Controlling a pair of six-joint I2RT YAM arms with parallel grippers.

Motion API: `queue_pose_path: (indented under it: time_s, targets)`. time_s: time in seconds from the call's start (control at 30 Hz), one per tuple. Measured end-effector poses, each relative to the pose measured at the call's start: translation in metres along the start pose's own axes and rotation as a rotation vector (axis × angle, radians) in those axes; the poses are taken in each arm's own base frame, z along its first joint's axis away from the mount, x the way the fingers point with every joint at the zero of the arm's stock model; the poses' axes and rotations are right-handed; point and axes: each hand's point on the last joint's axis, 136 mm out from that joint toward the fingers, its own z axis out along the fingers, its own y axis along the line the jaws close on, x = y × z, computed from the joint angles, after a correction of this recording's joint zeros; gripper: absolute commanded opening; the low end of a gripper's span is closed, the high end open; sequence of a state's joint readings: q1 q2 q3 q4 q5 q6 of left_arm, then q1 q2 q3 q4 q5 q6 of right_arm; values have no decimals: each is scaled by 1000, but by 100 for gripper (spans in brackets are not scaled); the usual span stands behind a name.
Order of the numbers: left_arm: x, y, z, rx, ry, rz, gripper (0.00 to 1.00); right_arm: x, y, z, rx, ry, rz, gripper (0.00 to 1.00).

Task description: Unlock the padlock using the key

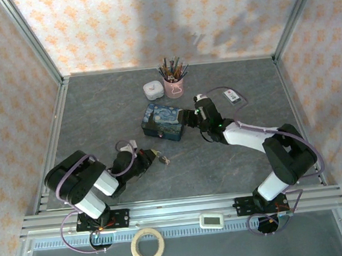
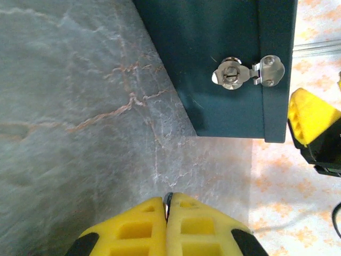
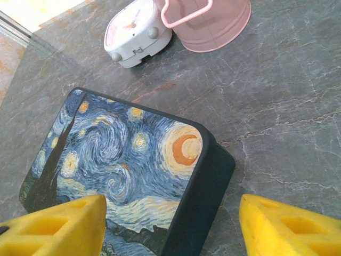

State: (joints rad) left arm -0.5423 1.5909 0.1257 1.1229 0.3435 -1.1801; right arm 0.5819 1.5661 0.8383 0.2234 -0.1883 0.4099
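Pinching a thin silvery sliver, apparently the key (image 2: 168,198), the left gripper (image 2: 167,205) is pressing its yellow fingers together just above the gray table (image 1: 96,111), facing the silver latch (image 2: 230,74) on the blue tin (image 2: 213,32). Beyond, the right gripper (image 3: 170,224) is hovering, fingers spread, over the tin's end. Farther back, a white clock (image 3: 136,32) and a pink cup (image 3: 213,21) are sitting. I cannot tell where the padlock is.

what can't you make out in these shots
Left wrist view: what the shut left end effector pinches; its fingers hide all but a silvery sliver.
Top view: the small item at that end effector's tip, too small to identify.
Right wrist view: the tin's lower part, cut by the frame edge and a finger.
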Motion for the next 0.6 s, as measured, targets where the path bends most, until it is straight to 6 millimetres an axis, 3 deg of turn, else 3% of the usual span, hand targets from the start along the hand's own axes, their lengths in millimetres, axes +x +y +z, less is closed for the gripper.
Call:
queue_pose_path:
  time_s: [0.1,0.27,0.47,0.6]
  targets:
    - [-8,-9,6,-31,-10,69,1,-1,-1,0,3,-3,-3,66]
    - [-16,-5,5,-115,-30,149,24,-1,-1,0,7,-6,-4,67]
    - [-16,11,4,-196,-23,173,33,0,-3,0,14,-1,-16,67]
    - [-19,8,3,-199,-39,177,43,-4,-10,-1,31,-5,-13,67]
